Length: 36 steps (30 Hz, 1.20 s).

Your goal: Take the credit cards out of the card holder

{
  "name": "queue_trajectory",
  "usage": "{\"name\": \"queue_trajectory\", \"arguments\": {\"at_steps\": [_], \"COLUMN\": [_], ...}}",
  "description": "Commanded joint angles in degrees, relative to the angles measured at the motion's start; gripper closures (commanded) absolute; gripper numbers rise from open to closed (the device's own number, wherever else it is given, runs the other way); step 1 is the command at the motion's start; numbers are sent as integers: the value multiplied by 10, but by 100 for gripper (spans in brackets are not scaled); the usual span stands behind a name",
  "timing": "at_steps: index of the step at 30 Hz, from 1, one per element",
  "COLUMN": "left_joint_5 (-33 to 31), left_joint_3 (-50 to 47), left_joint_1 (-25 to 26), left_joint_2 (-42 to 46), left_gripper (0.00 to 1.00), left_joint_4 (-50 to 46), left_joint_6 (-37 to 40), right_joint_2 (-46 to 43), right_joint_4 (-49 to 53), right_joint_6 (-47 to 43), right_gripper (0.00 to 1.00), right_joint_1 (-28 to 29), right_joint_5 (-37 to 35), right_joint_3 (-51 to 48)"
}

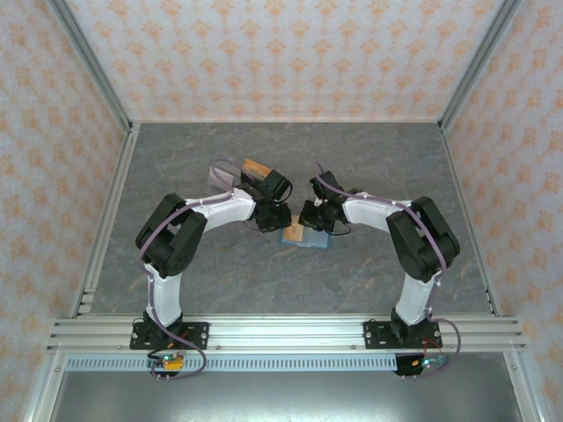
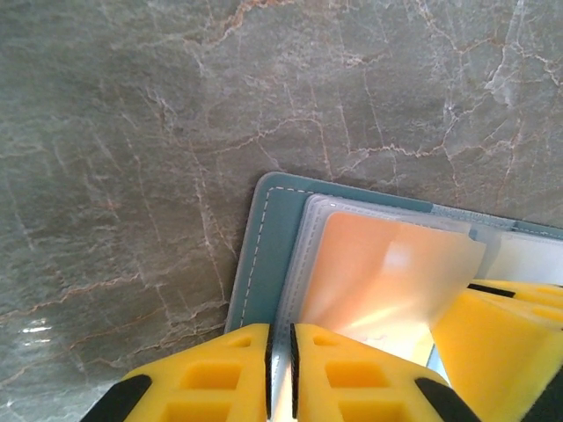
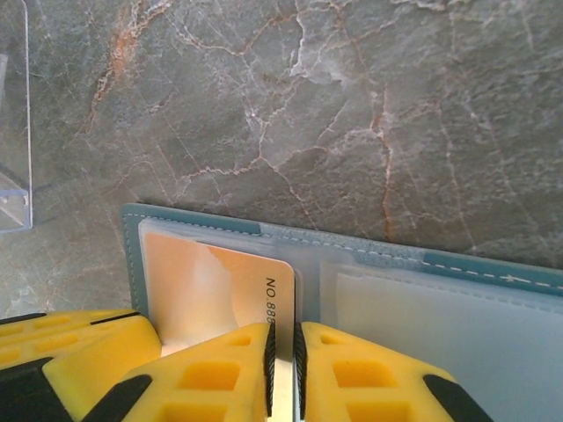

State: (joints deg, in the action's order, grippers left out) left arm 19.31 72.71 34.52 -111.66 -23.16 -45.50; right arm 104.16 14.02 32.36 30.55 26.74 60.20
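Yellow fingers (image 2: 220, 369) of the left gripper (image 2: 280, 334) fill the near edge of the left wrist view. Its jaws are drawn to a thin slit that nips the rim of a pale inner pocket leaf.

Patterned peach walls (image 1: 281, 53) close in the far side and both flanks. Between them lies the grey marbled table (image 1: 220, 272), veined in white and rust, with an aluminium rail (image 1: 281, 332) across its near edge.

The left arm (image 1: 211, 211) rises from its base, folds at the elbow and reaches inward to the table's middle. The right arm (image 1: 378, 211) mirrors it, so the two wrists nearly meet above the card holder (image 1: 312, 241).

A clear plastic tray (image 3: 13, 114) sits well to one side of the wallet. The teal card holder lies open and flat on the table, just near of both wrists, stitched border showing.

The right gripper (image 3: 283, 334) is likewise pinched narrow on a thin pale edge. I cannot tell whether that edge is card or pocket leaf.

An orange credit card (image 3: 220, 286) sits in the end pocket, still inside, between the two grippers. An orange-brown flat piece (image 1: 255, 166) lies beyond the left wrist.
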Motion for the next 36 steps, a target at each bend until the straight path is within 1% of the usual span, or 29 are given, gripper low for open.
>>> {"name": "queue_trajectory", "arguments": {"at_steps": [1,8,12,15,19,22,30,36], "left_joint_5": [-3,-12,-15,-15,-11,-10,-3,6], "left_joint_3": [-9,-10,-9,-9,-8,-7,-9,-11], "left_joint_1": [3,3,3,3,3,3,3,3], "left_joint_2": [-17,-17,-16,-15,-19,-20,-23,-24], "left_gripper": [86,87,87,88,88,88,89,90], "left_joint_4": [-4,-15,-19,-18,-16,-16,-12,-9], "left_joint_6": [-13,-11,-13,-13,-14,-14,-12,-11], "right_joint_2": [9,2,-15,-30,-25,-9,11,16], "right_joint_4": [3,11,23,29,18,16,11,-16], "right_joint_6": [-4,-3,-4,-9,-16,-15,-10,-8], "right_gripper": [83,83,77,76,78,79,79,81], "right_joint_1": [-2,-2,-3,-3,-2,-3,-3,-4], "right_joint_5": [-1,-17,-41,-48,-12,1,8,39], "right_joint_3": [-3,-5,-4,-4,-1,1,1,-7]}}
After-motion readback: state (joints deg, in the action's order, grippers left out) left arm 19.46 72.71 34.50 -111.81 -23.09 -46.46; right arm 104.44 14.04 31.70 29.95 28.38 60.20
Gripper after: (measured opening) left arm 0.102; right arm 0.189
